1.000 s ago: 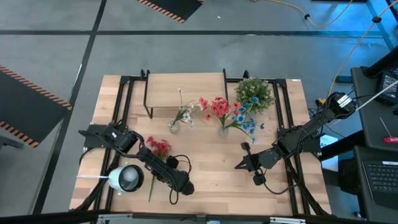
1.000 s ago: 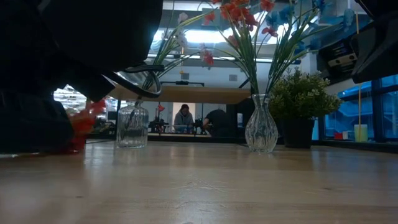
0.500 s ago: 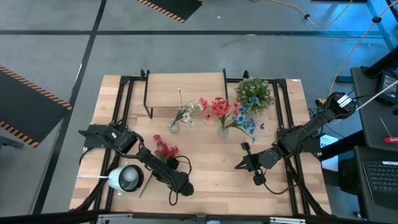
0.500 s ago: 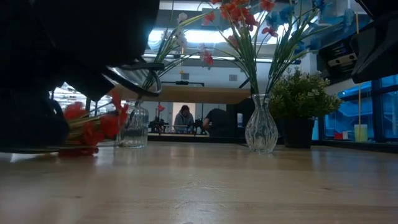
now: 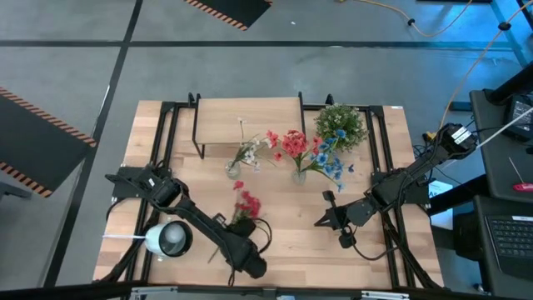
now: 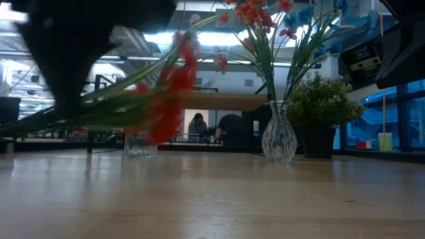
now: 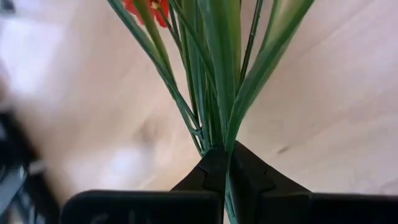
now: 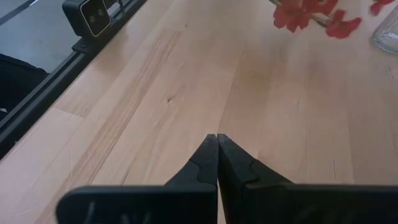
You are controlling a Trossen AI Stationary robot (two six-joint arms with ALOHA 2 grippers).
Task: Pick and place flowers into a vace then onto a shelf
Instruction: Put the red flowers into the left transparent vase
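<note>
Left claw (image 7: 225,163): near the front-left of the desk (image 5: 283,242), fingers pinched tight on the green stems of a red sprig (image 5: 246,206); the wrist view shows the stems squeezed between the two dark fingertips.
Red sprig: lifted off the desk and lying slanted, its bloom pointing toward the middle of the desk, its stem running back into the left claw; in the low view it crosses in front of the small vase as a blurred red and green streak.
White lamp-like round object (image 5: 171,239): sits at the front-left corner, just beside the left arm.
Shelf (image 5: 246,125): light-wood board on thin black legs at the back of the desk, left of centre.
Small vase (image 5: 232,169): clear glass, just in front of the shelf, holding the whitish-cream sprig (image 5: 246,148).
Tall vase (image 6: 279,140): clear glass, right of the small vase, near the middle of the desk, holding a red sprig and the blue sprig (image 5: 331,164).
Bushy green plant (image 5: 341,125): in a dark pot at the back right, just behind the tall vase.
Right claw (image 8: 216,138): low over the bare wood at the right front of the desk, fingers pressed together and gripping nothing, well apart from the vases.
People (image 6: 197,126): two figures in the room beyond the desk, seen under the shelf in the low view.
</note>
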